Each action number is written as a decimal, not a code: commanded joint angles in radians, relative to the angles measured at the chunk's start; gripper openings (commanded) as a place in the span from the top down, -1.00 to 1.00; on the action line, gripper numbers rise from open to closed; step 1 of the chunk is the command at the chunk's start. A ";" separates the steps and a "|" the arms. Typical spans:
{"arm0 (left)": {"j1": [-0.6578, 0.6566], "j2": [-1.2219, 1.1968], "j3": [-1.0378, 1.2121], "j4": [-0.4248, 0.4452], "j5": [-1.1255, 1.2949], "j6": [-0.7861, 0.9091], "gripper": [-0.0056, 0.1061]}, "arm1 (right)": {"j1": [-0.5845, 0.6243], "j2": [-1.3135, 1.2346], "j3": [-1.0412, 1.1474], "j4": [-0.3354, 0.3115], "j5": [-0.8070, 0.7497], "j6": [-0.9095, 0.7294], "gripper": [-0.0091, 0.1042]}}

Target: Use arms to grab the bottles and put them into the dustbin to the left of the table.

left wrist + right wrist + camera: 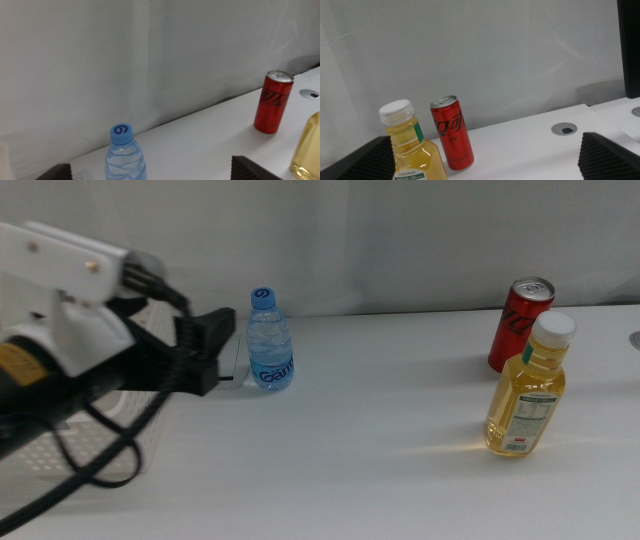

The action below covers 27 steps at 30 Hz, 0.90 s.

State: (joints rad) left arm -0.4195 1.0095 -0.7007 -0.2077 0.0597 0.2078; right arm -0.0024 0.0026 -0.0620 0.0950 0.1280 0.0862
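A small clear water bottle [270, 340] with a blue cap stands on the white table [380, 440] at the back left. My left gripper [214, 350] is open, just left of it and higher than its top. The left wrist view shows that bottle [125, 156] between the wide-apart jaws, well ahead of their tips. A yellow-liquid bottle [527, 390] and a red can [520, 322] stand at the right. The right wrist view shows the yellow bottle [413, 150] and the can [452, 132] ahead of my open right gripper [486, 152]. That arm is out of the middle view. The white perforated dustbin [45, 452] sits low at the left, mostly hidden by my left arm.
A white curtain wall runs along the table's back edge. A round cable hole [564, 129] lies in the tabletop to the right of the can. A black panel edge [632, 45] shows in the right wrist view. Black cables hang from the left arm over the dustbin.
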 commanded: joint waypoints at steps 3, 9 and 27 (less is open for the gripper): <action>-0.039 0.136 0.021 -0.015 -0.183 -0.028 -0.57 | -0.008 -0.035 0.008 -0.005 -0.009 -0.006 -0.98; -0.070 0.343 0.081 -0.017 -0.426 -0.076 -0.57 | -0.008 -0.035 0.008 -0.005 -0.009 -0.006 -0.98; -0.070 0.907 0.040 -0.051 -0.921 -0.148 -0.73 | -0.008 -0.035 0.008 -0.006 -0.001 -0.006 -0.98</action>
State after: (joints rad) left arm -0.4807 1.8903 -0.6395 -0.2300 -0.8257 0.0701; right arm -0.0024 0.0026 -0.0620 0.0950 0.1280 0.0816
